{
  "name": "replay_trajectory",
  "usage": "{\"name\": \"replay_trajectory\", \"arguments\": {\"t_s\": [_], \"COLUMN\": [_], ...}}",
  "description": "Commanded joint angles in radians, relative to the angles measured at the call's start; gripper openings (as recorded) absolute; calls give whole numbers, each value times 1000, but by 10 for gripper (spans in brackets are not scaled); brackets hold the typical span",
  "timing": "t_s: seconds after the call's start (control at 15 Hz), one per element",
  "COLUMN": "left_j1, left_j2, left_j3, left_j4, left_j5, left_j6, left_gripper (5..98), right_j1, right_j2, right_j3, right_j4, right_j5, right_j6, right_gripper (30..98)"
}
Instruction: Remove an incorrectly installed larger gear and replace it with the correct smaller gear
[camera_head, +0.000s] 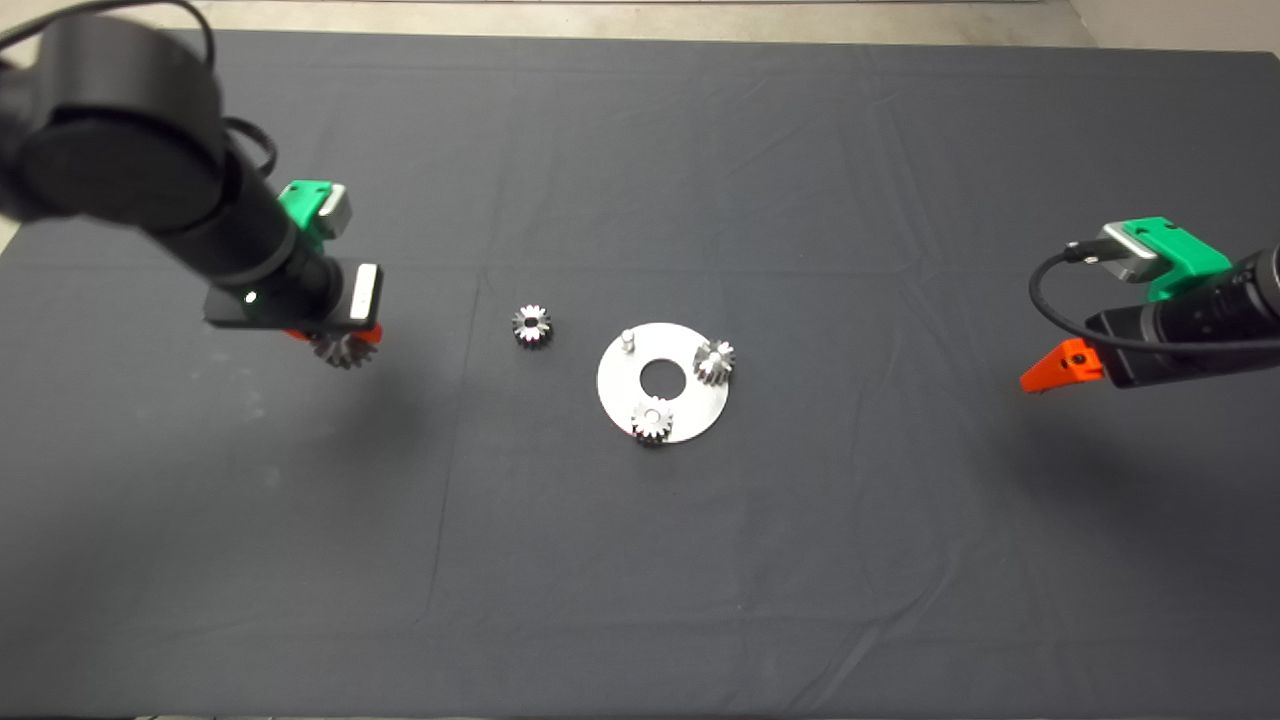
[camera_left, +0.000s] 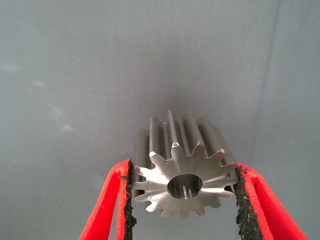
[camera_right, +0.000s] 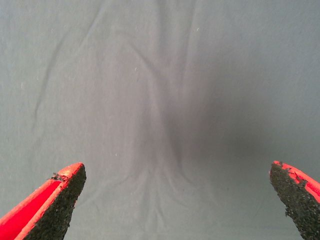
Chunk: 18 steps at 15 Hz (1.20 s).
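Note:
My left gripper (camera_head: 340, 345) is shut on the larger gear (camera_head: 345, 350) over the left part of the mat. In the left wrist view the black pads (camera_left: 129, 192) clamp this wide steel gear (camera_left: 182, 172) by its teeth, bore facing the camera. The smaller gear (camera_head: 532, 325) lies loose on the mat, between the left gripper and the round silver plate (camera_head: 690, 402). The plate carries two small gears (camera_head: 714, 360) (camera_head: 651, 420) and one bare peg (camera_head: 627, 340). My right gripper (camera_head: 1050, 372) hangs open and empty over the right part of the mat; it also shows in the right wrist view (camera_right: 177, 175).
The dark mat (camera_head: 640, 560) covers the table, with light floor beyond its far edge. The plate has a round centre hole (camera_head: 660, 377). The right wrist view shows only wrinkled mat (camera_right: 160, 100) under the open fingers.

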<state>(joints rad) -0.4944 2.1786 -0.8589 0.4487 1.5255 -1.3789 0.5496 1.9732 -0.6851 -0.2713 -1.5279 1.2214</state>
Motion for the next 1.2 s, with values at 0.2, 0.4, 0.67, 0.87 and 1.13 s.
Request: {"name": "replay_trajectory", "arguments": {"t_s": [0.2, 0.4, 0.67, 0.87, 1.13], "left_j1": [54, 54, 58, 98, 142], "left_j2": [139, 191, 221, 217, 223], "left_j3": [-33, -49, -98, -100, -103], "left_j4": [17, 8, 8, 12, 13], "left_j5": [-74, -77, -79, -77, -80], "left_j6": [-16, -26, -16, -12, -11], "left_gripper": [370, 370, 370, 370, 385], "right_j1": [24, 26, 24, 24, 26], "right_j2": [3, -7, -4, -2, 2], "right_j3": [41, 59, 72, 73, 67], "right_j4": [29, 29, 29, 29, 29], "right_j5": [-94, -97, -94, -94, -95], "right_j6": [33, 35, 36, 36, 38], "right_gripper": [969, 969, 969, 969, 969]}}
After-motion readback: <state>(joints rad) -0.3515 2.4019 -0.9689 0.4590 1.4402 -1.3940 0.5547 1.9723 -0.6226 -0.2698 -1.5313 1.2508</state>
